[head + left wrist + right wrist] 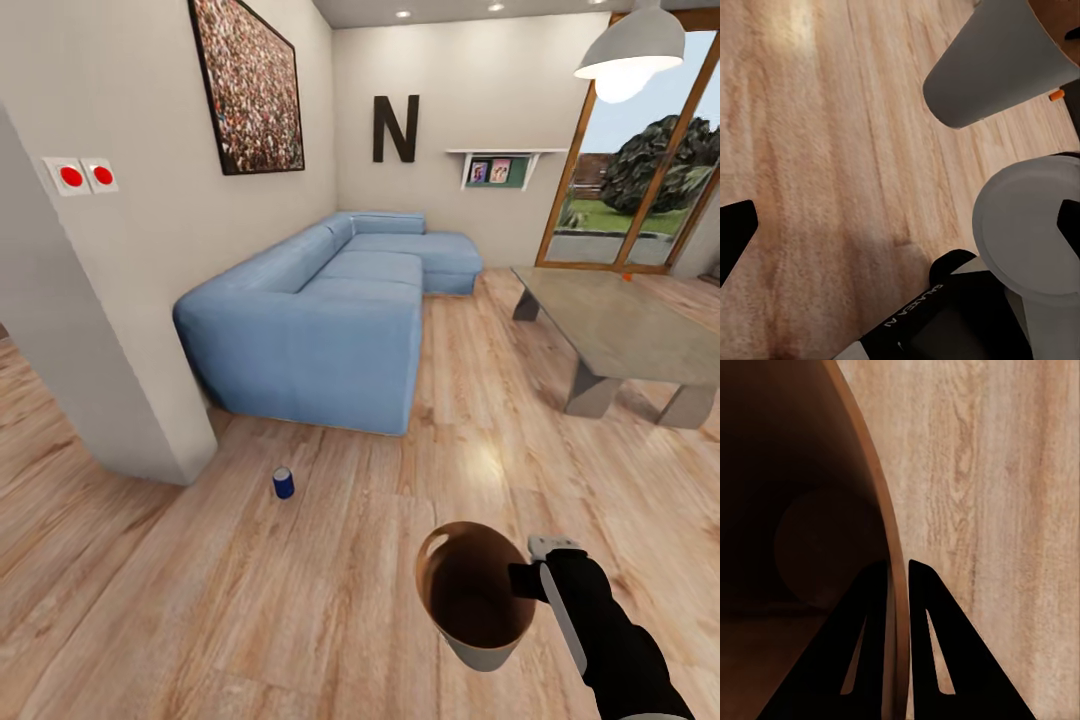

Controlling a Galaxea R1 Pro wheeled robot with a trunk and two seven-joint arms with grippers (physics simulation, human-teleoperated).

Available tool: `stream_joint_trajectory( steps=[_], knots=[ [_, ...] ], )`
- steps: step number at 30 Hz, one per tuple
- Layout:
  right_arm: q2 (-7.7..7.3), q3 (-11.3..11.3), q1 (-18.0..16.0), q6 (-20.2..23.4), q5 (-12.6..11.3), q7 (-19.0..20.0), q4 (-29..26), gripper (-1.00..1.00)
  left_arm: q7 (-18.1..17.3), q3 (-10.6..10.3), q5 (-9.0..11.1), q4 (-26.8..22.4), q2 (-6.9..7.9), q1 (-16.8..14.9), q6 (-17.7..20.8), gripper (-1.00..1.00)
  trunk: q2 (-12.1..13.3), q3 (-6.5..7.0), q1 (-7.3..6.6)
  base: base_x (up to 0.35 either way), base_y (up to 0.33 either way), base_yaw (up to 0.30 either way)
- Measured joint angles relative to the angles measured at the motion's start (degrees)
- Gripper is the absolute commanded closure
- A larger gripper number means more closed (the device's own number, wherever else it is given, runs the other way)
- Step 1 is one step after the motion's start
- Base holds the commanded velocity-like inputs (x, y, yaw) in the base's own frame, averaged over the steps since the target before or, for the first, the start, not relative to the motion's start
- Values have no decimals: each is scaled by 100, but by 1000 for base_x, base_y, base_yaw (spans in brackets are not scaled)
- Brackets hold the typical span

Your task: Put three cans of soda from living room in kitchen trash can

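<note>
Blue soda can (284, 483) upright on floor | right pincer (898, 585) clamped on trash can (474, 597) rim

The floor (300, 600) is light wood plank with visible grain and a soft sheen that catches a bright glare spot at centre. The sofa (330, 320) at middle left looks like matt blue cloth. The coffee table (620, 330) at right has a smooth, dull grey top. The tash can (475, 595) at lower centre shows a matt grey outside, a smooth copper-brown rim and dark brown inside. The can of soda (284, 483) has a glossy dark blue side and silvery top
</note>
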Motion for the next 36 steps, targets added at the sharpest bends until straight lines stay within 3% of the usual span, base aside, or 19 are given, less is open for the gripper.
stream_joint_trajectory(
  steps=[6,21,36],
  knots=[
    [0,3,1,1,16,-3,2,100,1,-4,0,0,0,-1,0,-100,0,0,0,89,31,-1],
    [0,7,0,-1,-18,1,1,100,0,-1,0,0,0,-1,0,-100,0,0,0,307,2,0],
    [0,6,0,0,-12,1,1,100,0,-1,0,0,0,-3,0,-100,0,0,0,38,0,-1]
  ],
)
